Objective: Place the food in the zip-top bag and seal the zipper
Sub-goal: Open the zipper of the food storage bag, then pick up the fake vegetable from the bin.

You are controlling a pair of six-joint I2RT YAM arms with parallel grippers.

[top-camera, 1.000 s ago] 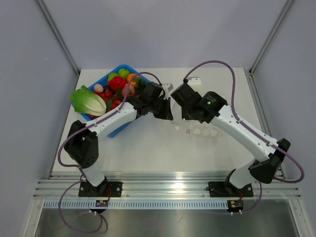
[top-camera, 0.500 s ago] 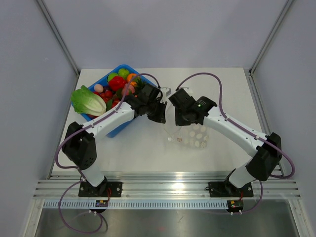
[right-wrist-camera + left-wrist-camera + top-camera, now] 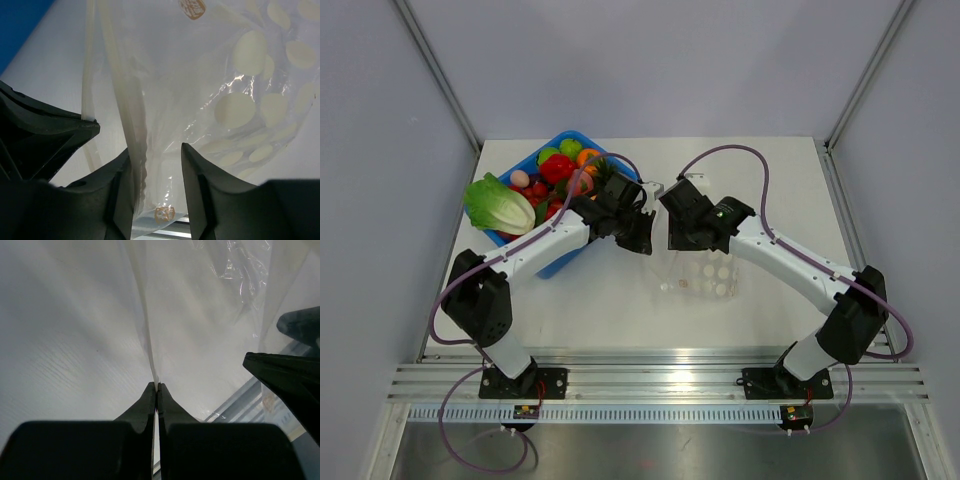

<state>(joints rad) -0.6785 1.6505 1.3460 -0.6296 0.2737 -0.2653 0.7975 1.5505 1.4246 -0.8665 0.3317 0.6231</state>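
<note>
The zip-top bag (image 3: 705, 275) is clear with white dots and hangs and lies at mid-table between the two arms. My left gripper (image 3: 646, 236) is shut on the bag's thin upper edge (image 3: 152, 360). My right gripper (image 3: 672, 236) stands open just right of it, with crinkled bag film (image 3: 150, 125) between its fingers and resting against the left finger (image 3: 117, 175). A pale zipper (image 3: 90, 75) runs down beside the left gripper's dark fingertip (image 3: 50, 132). The food (image 3: 560, 170) lies in the blue bin, apart from both grippers.
The blue bin (image 3: 570, 136) stands at the back left, under the left arm. A toy lettuce (image 3: 498, 205) hangs over its left rim. White table surface lies in front of the bag, and an aluminium rail (image 3: 660, 385) runs along the near edge.
My right gripper was shut and has opened around the bag. Both grippers have shifted a little left and nearer, and the bag has slid left with them.
</note>
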